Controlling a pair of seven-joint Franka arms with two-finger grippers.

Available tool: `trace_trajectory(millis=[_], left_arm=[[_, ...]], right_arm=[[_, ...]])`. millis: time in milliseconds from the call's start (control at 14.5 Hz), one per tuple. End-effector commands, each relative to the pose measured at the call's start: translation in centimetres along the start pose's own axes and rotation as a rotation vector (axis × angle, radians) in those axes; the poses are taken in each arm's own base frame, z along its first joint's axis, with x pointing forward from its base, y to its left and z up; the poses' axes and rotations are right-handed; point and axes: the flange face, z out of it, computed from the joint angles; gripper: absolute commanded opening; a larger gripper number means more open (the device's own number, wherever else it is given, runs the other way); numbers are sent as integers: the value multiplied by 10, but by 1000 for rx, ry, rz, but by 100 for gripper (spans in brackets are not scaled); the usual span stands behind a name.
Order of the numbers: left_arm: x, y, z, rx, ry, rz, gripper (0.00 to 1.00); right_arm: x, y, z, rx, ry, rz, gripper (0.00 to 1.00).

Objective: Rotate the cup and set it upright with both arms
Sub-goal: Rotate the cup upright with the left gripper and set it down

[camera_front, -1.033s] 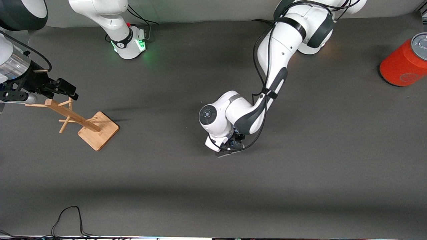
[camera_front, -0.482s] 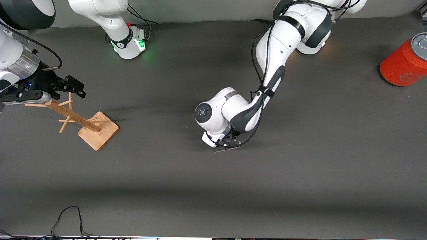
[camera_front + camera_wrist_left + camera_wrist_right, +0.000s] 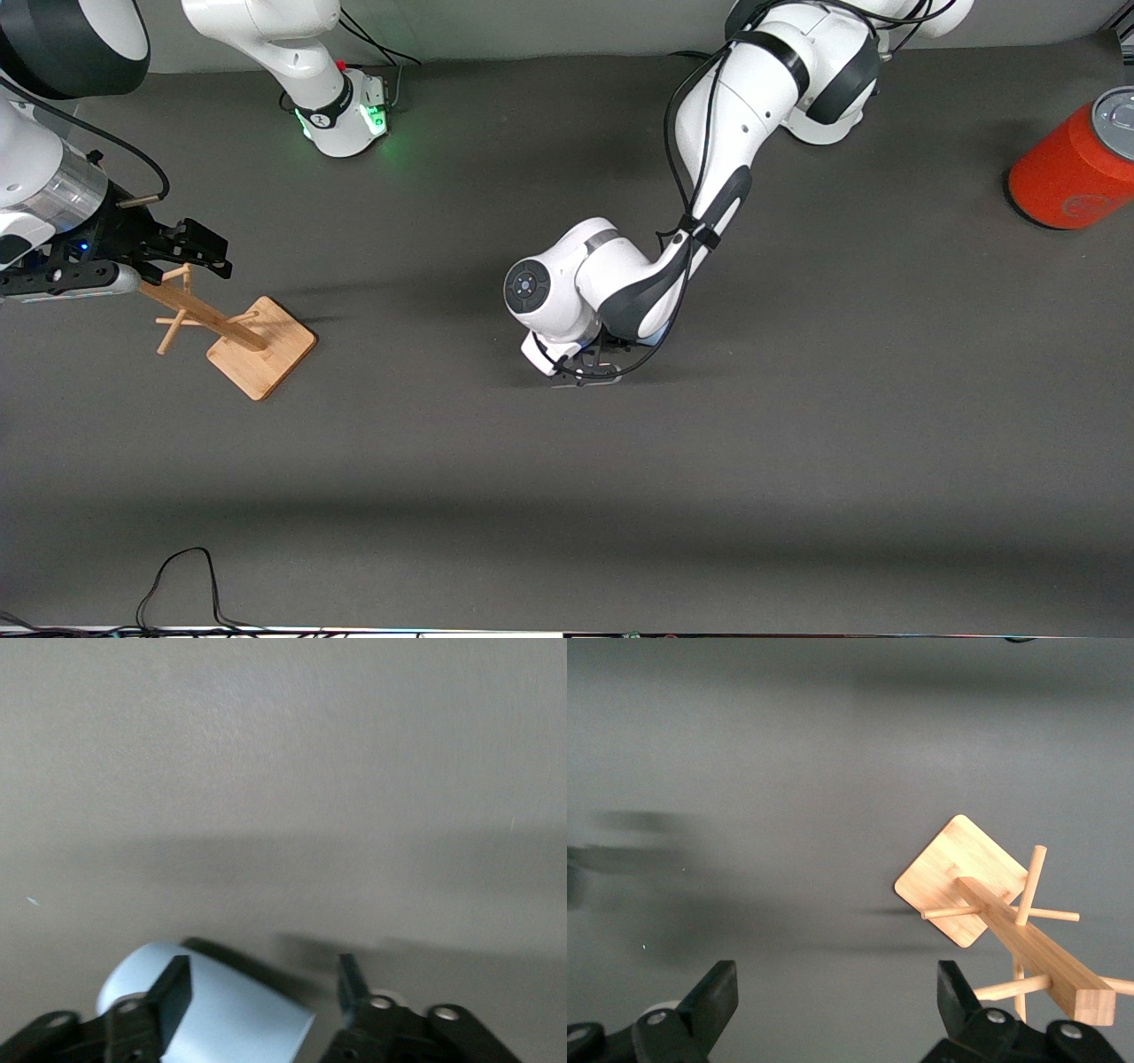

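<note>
The pale-blue cup [image 3: 221, 1014] lies on its side on the grey mat, seen mostly in the left wrist view. In the front view the left arm's wrist hides all but a sliver of it. My left gripper [image 3: 261, 979] is low over the cup with its jaws apart. One finger [image 3: 173, 992] overlaps the cup's rounded end, and the other finger [image 3: 350, 983] stands clear of the cup with mat showing between them. In the front view the left gripper [image 3: 586, 368] is mid-table. My right gripper [image 3: 211, 252] is open and empty over the top of the wooden rack; it also shows in the right wrist view [image 3: 837, 992].
A wooden peg rack [image 3: 226, 328] on a square base stands toward the right arm's end; it also shows in the right wrist view [image 3: 1010, 926]. A large orange-red can [image 3: 1072, 164] with a silver top stands at the left arm's end. A black cable [image 3: 177, 576] lies at the table's near edge.
The left arm's wrist has shifted toward the right arm's end and slightly farther from the front camera. The right gripper has moved in over the rack's top.
</note>
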Motion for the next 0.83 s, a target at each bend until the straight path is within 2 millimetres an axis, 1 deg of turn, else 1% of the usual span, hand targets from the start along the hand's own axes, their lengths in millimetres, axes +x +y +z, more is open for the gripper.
trace_trajectory(millis=[0,138,275,344,482,620,757], left_arm=[[-22,-1,-25,77,-30,240,99],[-36,9,-24,144,-20,346,98],[-52,28,-19,219,22,434,97],[-58,34,-12,253,27,481,96],[-67,39,5,318,33,532,95],[-77,47,14,347,33,570,94],[-80,49,26,391,40,598,93]], right_arm=[[4,-1,-8,18,-4,-27,100],[2,1,-11,15,3,-23,100],[2,7,-10,15,-3,-13,100],[2,7,-9,15,-8,-11,100],[3,7,-12,17,0,-13,100],[4,8,-24,17,21,-9,100],[3,8,-30,18,17,-7,100]])
